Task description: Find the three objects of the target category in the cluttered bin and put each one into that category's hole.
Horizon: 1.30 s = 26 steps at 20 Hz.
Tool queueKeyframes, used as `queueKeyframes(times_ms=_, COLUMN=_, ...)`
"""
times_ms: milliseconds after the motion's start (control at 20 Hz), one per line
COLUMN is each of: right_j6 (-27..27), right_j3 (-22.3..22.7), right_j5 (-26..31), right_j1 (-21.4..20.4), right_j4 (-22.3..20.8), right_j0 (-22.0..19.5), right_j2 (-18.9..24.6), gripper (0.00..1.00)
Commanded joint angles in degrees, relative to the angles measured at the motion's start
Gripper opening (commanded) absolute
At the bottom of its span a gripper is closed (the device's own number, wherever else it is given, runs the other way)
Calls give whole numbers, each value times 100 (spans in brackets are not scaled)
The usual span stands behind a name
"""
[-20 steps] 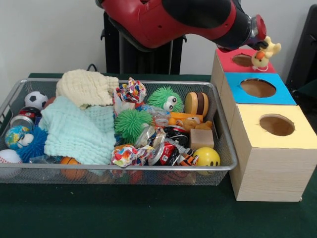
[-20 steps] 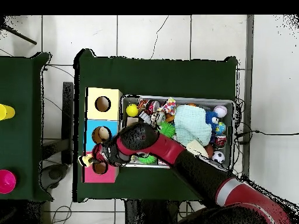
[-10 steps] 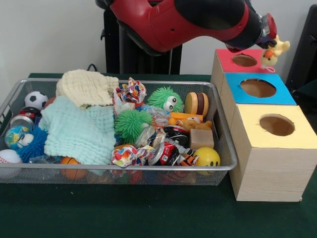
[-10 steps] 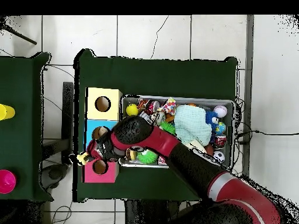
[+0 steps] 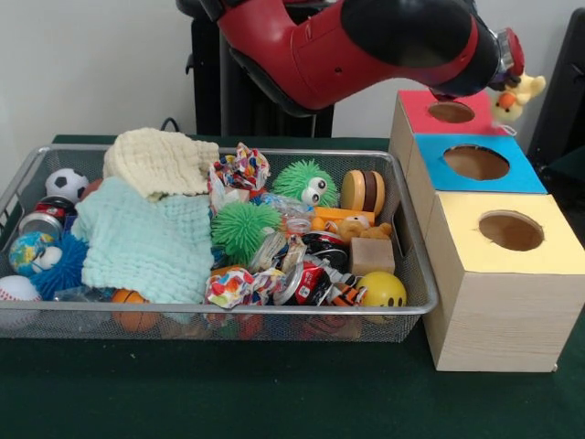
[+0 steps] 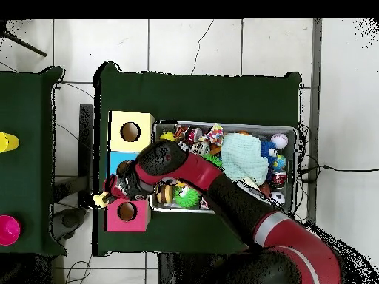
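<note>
My gripper (image 5: 505, 87) is shut on a small yellow duck toy (image 5: 517, 97) with an orange beak. It hangs in the air just past the right edge of the red box (image 5: 420, 101), to the right of that box's hole (image 5: 451, 112). Seen from overhead, the duck toy (image 6: 101, 200) and gripper (image 6: 111, 194) lie off the left side of the red box (image 6: 141, 219), beside its hole (image 6: 126, 211). In line with the red box stand a blue box (image 5: 521, 178) and a yellow box (image 5: 558, 251). The wire bin (image 5: 228, 309) holds mixed toys.
In the bin lie a mint cloth (image 5: 142, 242), a cream cloth (image 5: 157, 160), two green spiky balls (image 5: 242, 226), a yellow smiley ball (image 5: 382, 290), a wooden block (image 5: 372, 255) and a soccer ball (image 5: 65, 183). My arm (image 5: 347, 46) spans above the bin.
The arm has swung the duck toy to the right in the front view, from just right of the red box's hole to beyond the box's outer edge.
</note>
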Motion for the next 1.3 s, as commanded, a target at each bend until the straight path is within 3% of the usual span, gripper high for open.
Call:
queueKeyframes(times_ms=50, right_j6=300, right_j3=-890, right_j5=549, right_j1=410, right_j4=-281, right_j0=115, right_j2=-528, gripper=0)
queueKeyframes(times_ms=450, right_j6=147, right_j3=-1395, right_j5=1034, right_j1=667, right_j4=-636, right_j0=252, right_j2=-848, gripper=0)
queueKeyframes(times_ms=1000, right_j6=111, right_j3=-1108, right_j5=1321, right_j1=498, right_j4=-758, right_j0=-2, right_j2=-844, gripper=0)
queueKeyframes(times_ms=1300, right_j6=206, right_j3=-1195, right_j5=1434, right_j1=472, right_j4=-695, right_j0=29, right_j2=-787, gripper=0)
